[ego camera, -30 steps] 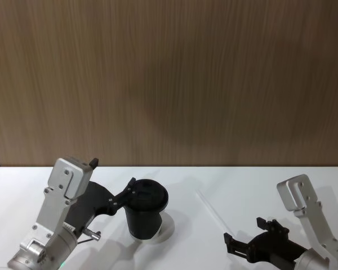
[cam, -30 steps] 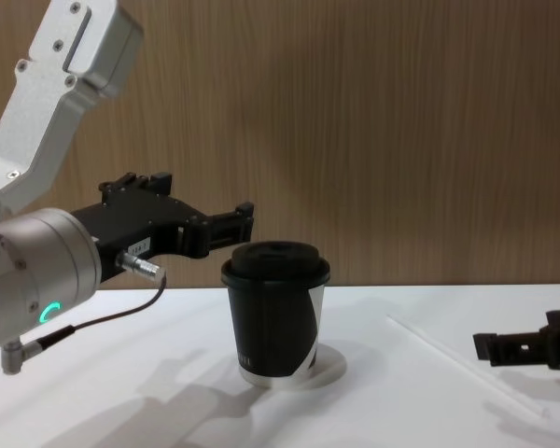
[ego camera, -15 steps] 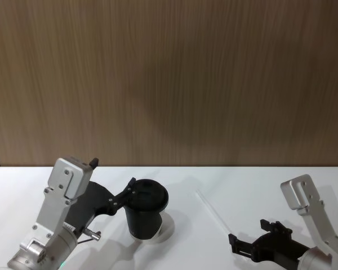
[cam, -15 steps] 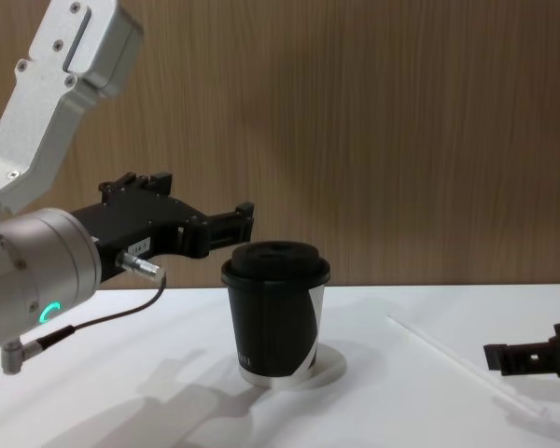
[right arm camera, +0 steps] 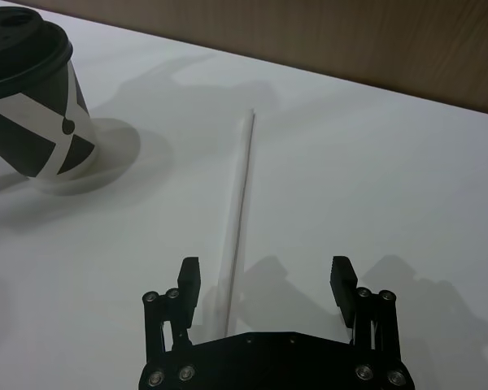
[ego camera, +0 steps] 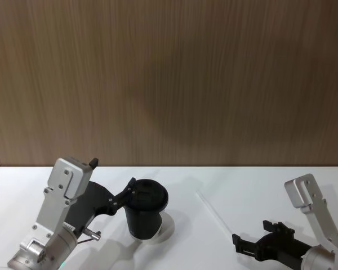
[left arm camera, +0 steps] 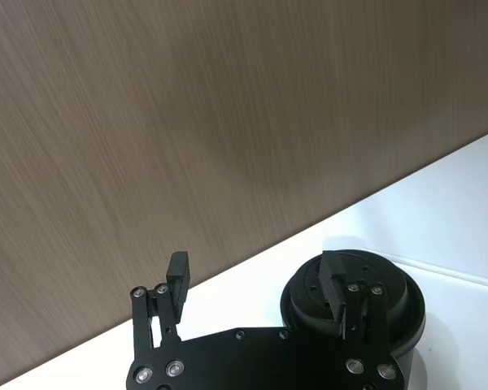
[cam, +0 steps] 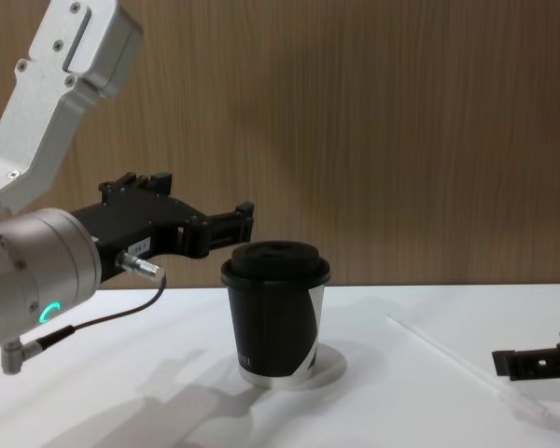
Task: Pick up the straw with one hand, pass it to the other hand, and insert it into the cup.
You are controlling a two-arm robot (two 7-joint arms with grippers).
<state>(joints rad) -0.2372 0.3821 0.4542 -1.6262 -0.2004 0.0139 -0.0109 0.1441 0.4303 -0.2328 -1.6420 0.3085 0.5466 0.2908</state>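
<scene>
- Right tool (right arm camera: 264, 272) sat low over the white surface (ego camera: 253, 191), fingers spread wide, nothing pinched. You can see it in the head view (ego camera: 240, 243) and from the chest (cam: 510, 363) too.
- The near end of the straw (right arm camera: 237, 203) ran in between those fingers, closer to one of them. Couldn't tell if it was touching.
- The straw itself lay flat on the surface (ego camera: 211, 211), off to the right of the cup (ego camera: 146, 211), not touching it.
- Left tool (left arm camera: 256, 268) was also spread and empty, held up at lid height on the cup's left side (cam: 243, 219), with one finger over the lid (left arm camera: 354, 284).
- Cup stood upright with the lid on.
</scene>
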